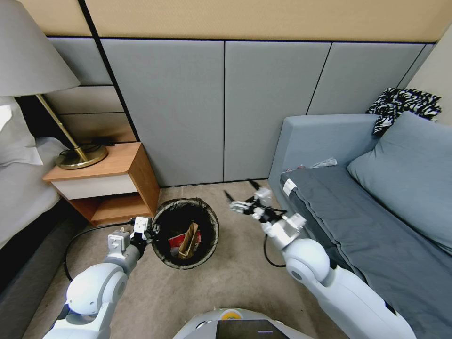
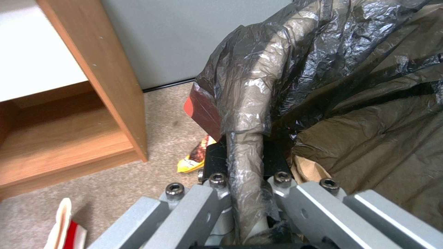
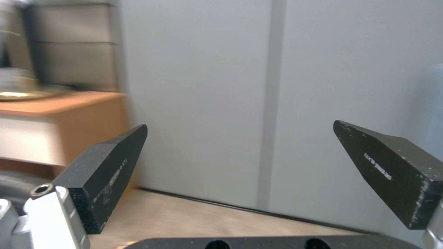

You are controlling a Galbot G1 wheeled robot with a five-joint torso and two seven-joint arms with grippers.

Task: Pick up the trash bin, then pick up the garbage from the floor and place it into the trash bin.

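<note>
Between the left gripper's closed fingers, the trash bin's bag-covered rim; right gripper wide open, empty.

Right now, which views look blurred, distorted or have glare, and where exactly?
Head view: the moving right gripper is blurred; the trash bin is sharp. Left wrist view: glare shines on the bag-covered rim that the left end effector clamps. Right wrist view: the nightstand is smeared by blur, while the open right end effector is fairly crisp.
</note>
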